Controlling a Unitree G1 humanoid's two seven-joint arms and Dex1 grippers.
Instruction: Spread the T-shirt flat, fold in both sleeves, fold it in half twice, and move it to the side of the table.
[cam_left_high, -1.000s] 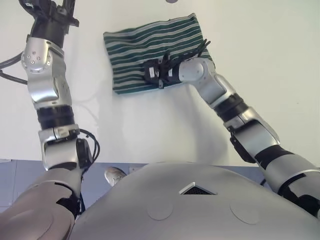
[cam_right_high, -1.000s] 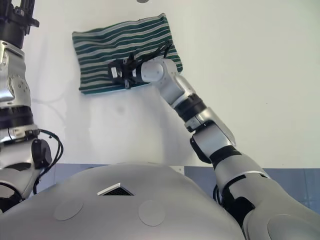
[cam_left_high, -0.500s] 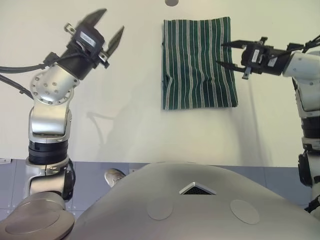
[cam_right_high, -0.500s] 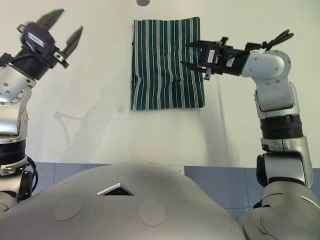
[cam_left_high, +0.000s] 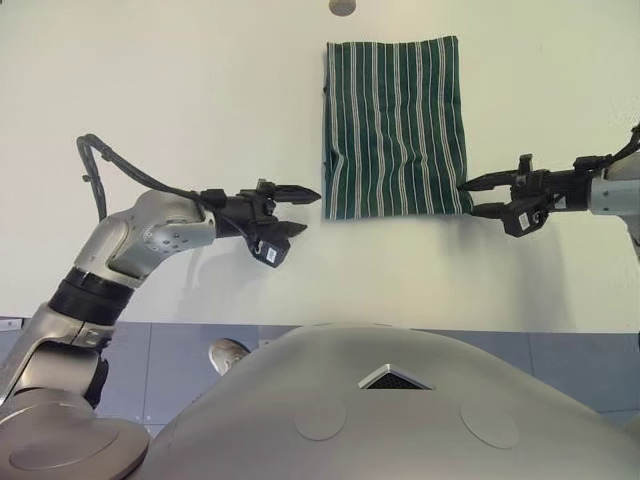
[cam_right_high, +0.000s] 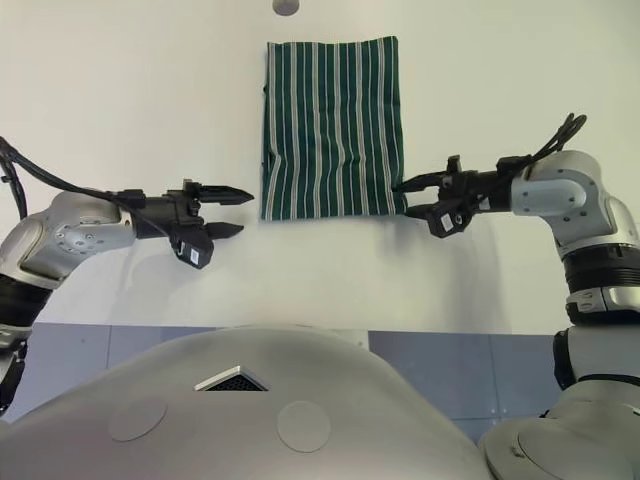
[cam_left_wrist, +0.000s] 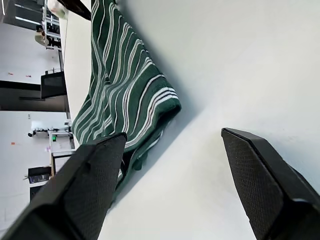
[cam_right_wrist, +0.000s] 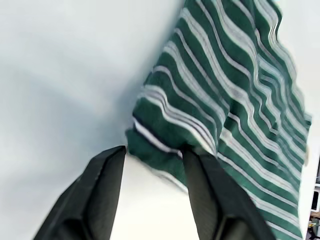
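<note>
The T-shirt (cam_left_high: 392, 128), green with thin white stripes, lies folded into a rectangle at the back middle of the white table (cam_left_high: 180, 110). My left gripper (cam_left_high: 300, 210) is open, low over the table, just left of the shirt's near left corner (cam_left_wrist: 160, 102). Its fingers (cam_left_wrist: 95, 190) stand wide apart with bare table between them. My right gripper (cam_left_high: 478, 197) is open at the shirt's near right corner. That corner (cam_right_wrist: 160, 145) lies between the tips of its fingers (cam_right_wrist: 102, 195).
A small dark round spot (cam_left_high: 341, 7) sits on the table just beyond the shirt. The table's front edge (cam_left_high: 300, 322) runs close below both grippers, with grey floor past it. Bare table spreads left and right of the shirt.
Both grippers have come towards me, the left one also down, from beside the shirt's far half to its near corners. A second ago the shirt lay askew farther left, with the right gripper on it.
</note>
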